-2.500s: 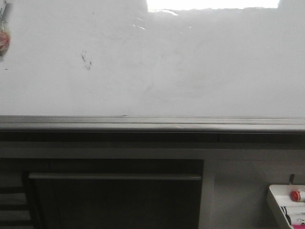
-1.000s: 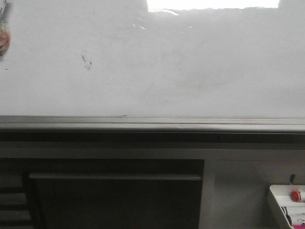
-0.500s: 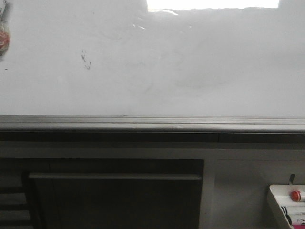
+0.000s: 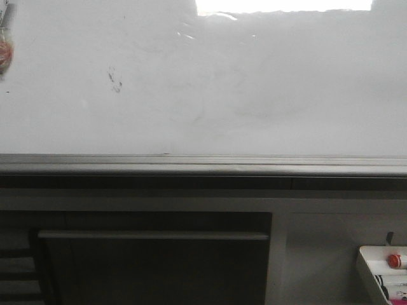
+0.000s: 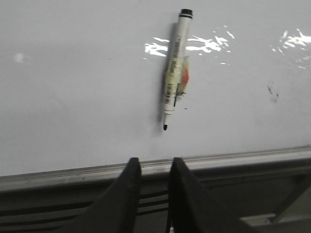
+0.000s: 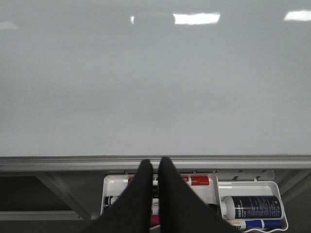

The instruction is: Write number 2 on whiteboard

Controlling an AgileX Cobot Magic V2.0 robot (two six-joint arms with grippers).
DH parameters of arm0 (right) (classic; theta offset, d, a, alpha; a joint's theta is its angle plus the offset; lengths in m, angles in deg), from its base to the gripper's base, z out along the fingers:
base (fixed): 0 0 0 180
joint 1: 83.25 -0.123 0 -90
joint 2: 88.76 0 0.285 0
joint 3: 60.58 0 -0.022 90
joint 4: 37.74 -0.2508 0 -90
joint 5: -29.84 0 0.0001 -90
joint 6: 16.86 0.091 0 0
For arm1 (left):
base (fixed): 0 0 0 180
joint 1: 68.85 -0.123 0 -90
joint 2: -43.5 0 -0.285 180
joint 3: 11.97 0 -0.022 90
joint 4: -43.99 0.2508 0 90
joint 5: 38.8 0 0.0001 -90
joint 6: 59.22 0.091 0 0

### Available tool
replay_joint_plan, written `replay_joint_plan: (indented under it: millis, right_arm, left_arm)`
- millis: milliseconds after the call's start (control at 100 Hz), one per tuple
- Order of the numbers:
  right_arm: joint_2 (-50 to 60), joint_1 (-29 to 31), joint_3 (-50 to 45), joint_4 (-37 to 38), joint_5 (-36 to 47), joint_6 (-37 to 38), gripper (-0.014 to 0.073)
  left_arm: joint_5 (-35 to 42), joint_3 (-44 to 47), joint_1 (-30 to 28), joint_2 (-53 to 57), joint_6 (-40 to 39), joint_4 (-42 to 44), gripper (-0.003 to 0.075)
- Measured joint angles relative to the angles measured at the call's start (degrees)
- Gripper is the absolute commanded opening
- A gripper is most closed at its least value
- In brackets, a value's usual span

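While my left gripper (image 5: pixel 151 167) sat slightly parted and empty, the uncapped marker (image 5: pixel 174 73) stuck on the whiteboard (image 5: pixel 73 97) just beyond its fingertips, long axis near-vertical; right gripper (image 6: pixel 155 167) clenched, no 2 drawn.

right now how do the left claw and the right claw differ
The left claw shows a narrow gap between its fingers; the right claw has its fingers pressed together. The left claw faces the marker stuck on the whiteboard; the right claw hangs over the white tray of markers below the rail. Both are dark, empty and pointed at the board.
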Motion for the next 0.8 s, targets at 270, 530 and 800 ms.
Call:
replay_joint_plan:
  millis: [270, 530, 800]
  right_arm:
    - [0.0, 0.0, 0.0, 0.0, -0.7, -0.1, 0.0342]
    - [0.0, 0.0, 0.0, 0.0, -0.7, -0.1, 0.0342]
    - [0.0, 0.0, 0.0, 0.0, -0.7, 0.0, 0.0342]
  left_arm:
    - [4.3, 0.0, 4.2, -6.3, 2.3, 0.0, 0.0480]
    - [9.8, -0.1, 4.2, -19.1, 2.3, 2.5, 0.0441]
    - [12.6, -5.4, 4.2, -33.6, 2.3, 2.6, 0.0442]
